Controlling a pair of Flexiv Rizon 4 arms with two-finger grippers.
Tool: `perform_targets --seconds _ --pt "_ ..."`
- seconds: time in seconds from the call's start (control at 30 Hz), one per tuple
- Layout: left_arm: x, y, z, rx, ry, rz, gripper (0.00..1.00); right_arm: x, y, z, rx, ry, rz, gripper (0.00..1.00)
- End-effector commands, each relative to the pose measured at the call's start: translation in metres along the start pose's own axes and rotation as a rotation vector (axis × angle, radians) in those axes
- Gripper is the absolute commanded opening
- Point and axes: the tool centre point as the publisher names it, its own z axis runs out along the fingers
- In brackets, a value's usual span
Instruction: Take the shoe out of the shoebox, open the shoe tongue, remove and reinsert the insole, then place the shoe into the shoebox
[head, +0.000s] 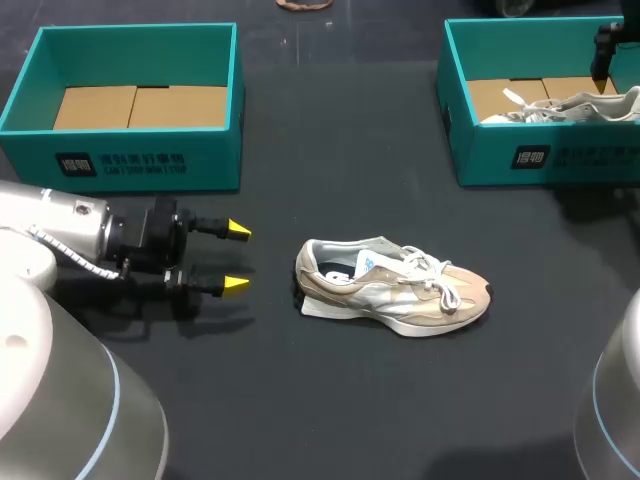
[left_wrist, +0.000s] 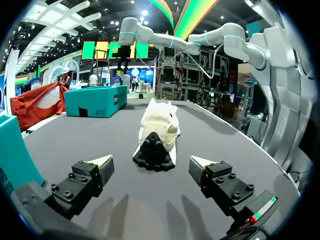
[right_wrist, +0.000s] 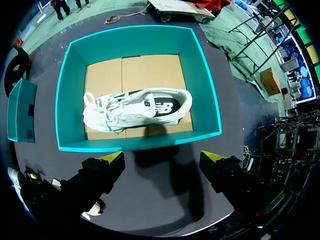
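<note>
Yellow tips of the left tool (head: 237, 257) stand wide apart and hold nothing, low over the dark desk (head: 330, 400). They point at the heel of a beige shoe (head: 395, 285). That shoe rests on its sole near the desk's middle, just ahead of the tool and not touching it. Its toe is turned away and its white laces lie loose over the tongue. Beside the left arm, toward the desk's far edge, sits the left shoebox (head: 130, 160), teal, with brown cardboard on its floor. The right tool (right_wrist: 162, 160) hangs above the near wall of the right shoebox (right_wrist: 137, 142), its fingers likewise spread wide and empty. Inside that teal box a white shoe (right_wrist: 137, 110) stands on its sole on the cardboard floor.
</note>
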Motion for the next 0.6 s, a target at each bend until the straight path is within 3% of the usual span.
perform_targets --seconds 0.03,0.37,0.6 --pt "-0.004 0.004 0.01 -0.001 0.016 0.008 1.0 0.0 0.0 0.0 -0.001 0.0 0.0 1.0" --pt "-0.014 0.005 0.03 -0.019 0.032 -0.013 1.0 0.0 0.0 0.0 -0.001 0.0 0.0 1.0" --pt "-0.009 0.006 0.049 -0.05 0.075 -0.026 1.0 0.0 0.0 0.0 -0.001 0.0 0.0 1.0"
